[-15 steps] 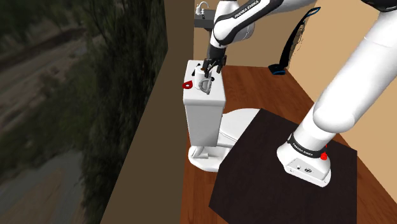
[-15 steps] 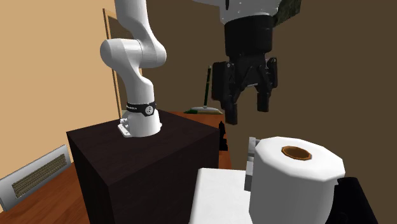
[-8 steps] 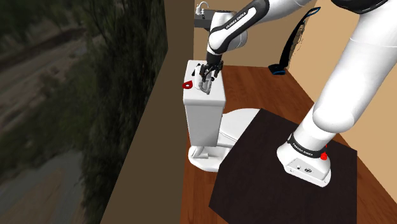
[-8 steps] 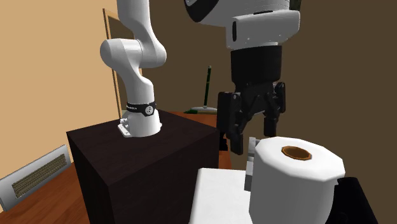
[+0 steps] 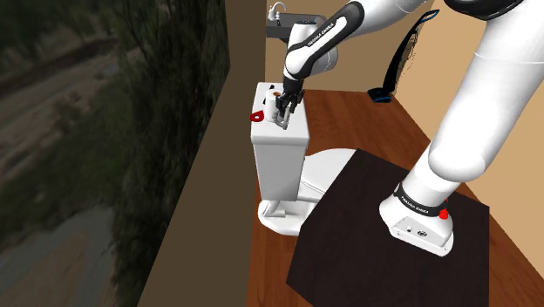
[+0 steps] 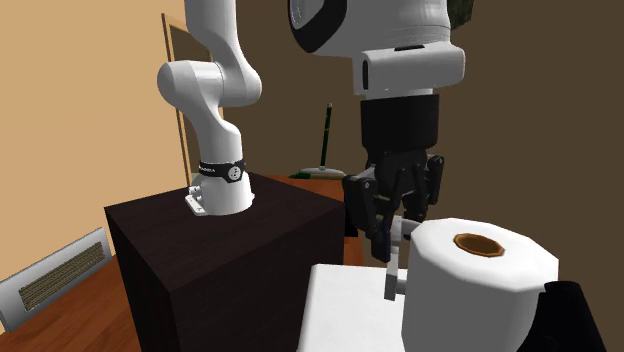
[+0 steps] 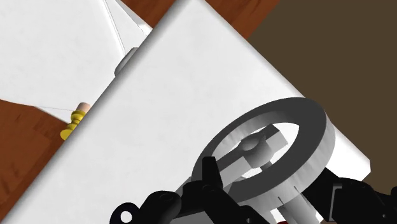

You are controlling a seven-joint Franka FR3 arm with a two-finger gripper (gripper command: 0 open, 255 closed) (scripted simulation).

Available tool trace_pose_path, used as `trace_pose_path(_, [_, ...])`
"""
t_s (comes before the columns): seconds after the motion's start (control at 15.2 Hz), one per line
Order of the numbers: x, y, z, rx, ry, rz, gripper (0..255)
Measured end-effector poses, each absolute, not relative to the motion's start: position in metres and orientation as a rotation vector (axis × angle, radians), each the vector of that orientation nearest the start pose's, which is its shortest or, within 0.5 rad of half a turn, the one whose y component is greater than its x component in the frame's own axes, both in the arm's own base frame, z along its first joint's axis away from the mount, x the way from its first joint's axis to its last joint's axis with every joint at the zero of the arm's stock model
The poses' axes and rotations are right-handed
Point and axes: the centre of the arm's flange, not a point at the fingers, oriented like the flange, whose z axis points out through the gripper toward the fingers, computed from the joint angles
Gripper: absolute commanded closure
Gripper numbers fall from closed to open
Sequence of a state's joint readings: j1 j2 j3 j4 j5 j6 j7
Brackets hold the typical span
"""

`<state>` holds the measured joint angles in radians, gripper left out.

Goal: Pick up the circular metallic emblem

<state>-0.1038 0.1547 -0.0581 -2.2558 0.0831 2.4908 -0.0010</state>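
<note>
Atop white tank, tool astride emblem

Jaws lower than a second ago, now astride the grey ring emblem

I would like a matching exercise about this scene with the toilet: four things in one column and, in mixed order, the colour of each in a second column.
Things:
1. round emblem
2. paper roll
3. small object at the edge of the tank lid
4. robot's stand

Colours:
a. red
b. very dark
c. grey
d. white, with a brown core

Pairs: 1-c, 2-d, 3-a, 4-b
</note>
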Motion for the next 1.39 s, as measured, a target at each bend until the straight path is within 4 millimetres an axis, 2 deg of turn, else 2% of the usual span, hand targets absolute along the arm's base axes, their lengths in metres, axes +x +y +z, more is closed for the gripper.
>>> trace_pose_path(0.46, [0.537, -0.088, 0.304, -3.082, 0.347, -0.131, 255])
trace_pose_path(1.39, [0.537, -0.087, 0.376, -3.082, 0.347, -0.131, 255])
